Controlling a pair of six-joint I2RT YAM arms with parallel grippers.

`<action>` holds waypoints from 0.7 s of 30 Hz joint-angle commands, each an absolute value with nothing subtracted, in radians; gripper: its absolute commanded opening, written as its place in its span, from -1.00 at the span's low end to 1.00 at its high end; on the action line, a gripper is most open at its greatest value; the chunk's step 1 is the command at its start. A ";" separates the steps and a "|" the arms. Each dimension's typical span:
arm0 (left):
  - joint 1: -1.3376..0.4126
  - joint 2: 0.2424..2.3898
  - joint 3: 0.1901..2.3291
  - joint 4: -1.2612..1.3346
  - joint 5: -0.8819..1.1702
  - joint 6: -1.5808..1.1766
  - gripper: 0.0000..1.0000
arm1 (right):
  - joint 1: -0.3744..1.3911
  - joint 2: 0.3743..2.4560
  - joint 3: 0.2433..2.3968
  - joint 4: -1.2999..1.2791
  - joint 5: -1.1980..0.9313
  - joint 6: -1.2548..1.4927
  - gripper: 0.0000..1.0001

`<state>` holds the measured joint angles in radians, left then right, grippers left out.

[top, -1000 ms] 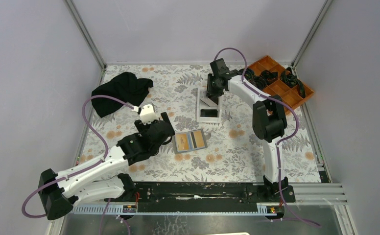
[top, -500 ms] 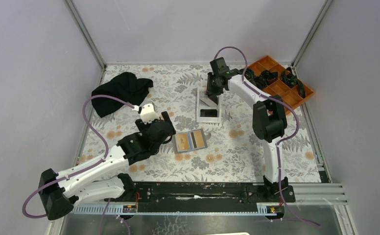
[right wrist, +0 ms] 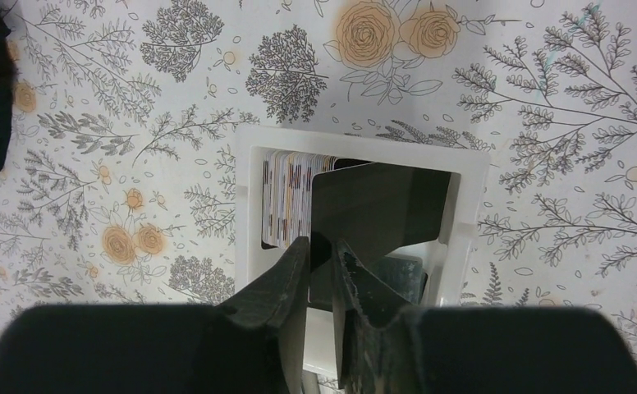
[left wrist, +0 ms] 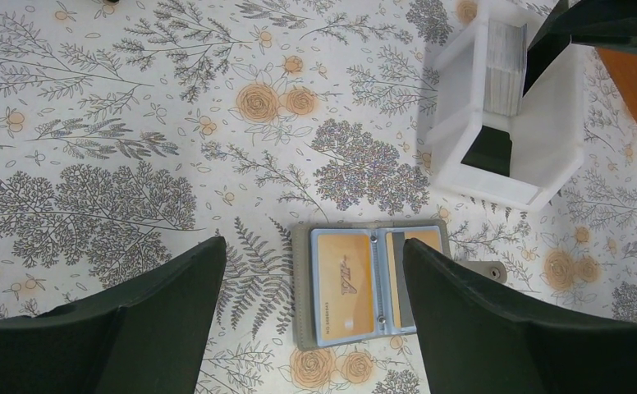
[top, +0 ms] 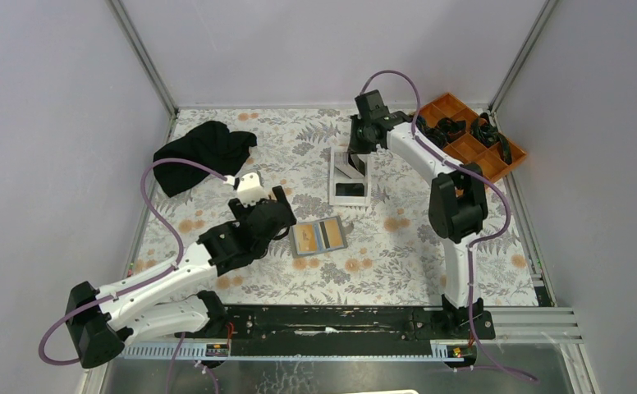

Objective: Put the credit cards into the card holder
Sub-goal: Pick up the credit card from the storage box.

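Observation:
The card holder lies open on the floral table, pale blue inside, with an orange-gold card in its left slot and a second orange card on the right. My left gripper is open and empty, hovering just above and left of the holder. My right gripper is shut on a black card, held above the white tray. A stack of cards stands on edge in that tray, and shows in the left wrist view.
The white tray sits behind the holder. An orange compartment tray with black parts stands at the back right. A black cloth lies at the back left. Grey walls close in the table.
My right gripper has shifted slightly up and back over the white tray with the black card. The left arm has barely moved.

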<state>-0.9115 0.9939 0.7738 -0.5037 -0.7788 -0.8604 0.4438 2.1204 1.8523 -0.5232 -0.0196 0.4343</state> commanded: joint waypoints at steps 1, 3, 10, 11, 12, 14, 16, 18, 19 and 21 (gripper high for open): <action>-0.904 0.998 0.782 -0.442 -0.783 -0.842 0.73 | 0.445 2.048 1.879 -0.551 0.004 0.415 -0.61; -0.904 0.998 0.781 -0.431 -0.774 -0.840 0.73 | 0.446 2.038 1.866 -0.565 0.023 0.401 -0.68; -0.904 1.004 0.773 -0.389 -0.739 -0.842 0.73 | 0.452 1.973 1.788 -0.578 0.140 0.335 -1.00; -0.904 1.004 0.775 -0.382 -0.733 -0.839 0.74 | 0.455 1.960 1.778 -0.579 0.158 0.324 -1.00; -0.904 1.002 0.775 -0.369 -0.724 -0.830 0.74 | 0.459 1.944 1.768 -0.578 0.173 0.309 -1.00; -0.904 0.994 0.771 -0.337 -0.707 -0.810 0.77 | 0.466 1.906 1.743 -0.574 0.191 0.294 -1.00; -0.903 0.982 0.771 -0.307 -0.691 -0.795 0.84 | 0.469 1.857 1.714 -0.574 0.189 0.287 -1.00; -0.899 0.966 0.771 -0.271 -0.667 -0.778 0.89 | 0.473 1.787 1.677 -0.575 0.178 0.284 -1.00; -0.896 0.956 0.767 -0.244 -0.648 -0.764 0.91 | 0.474 1.756 1.658 -0.576 0.162 0.284 -1.00; -0.889 0.937 0.752 -0.177 -0.586 -0.730 0.94 | 0.474 1.684 1.616 -0.589 0.112 0.285 -1.00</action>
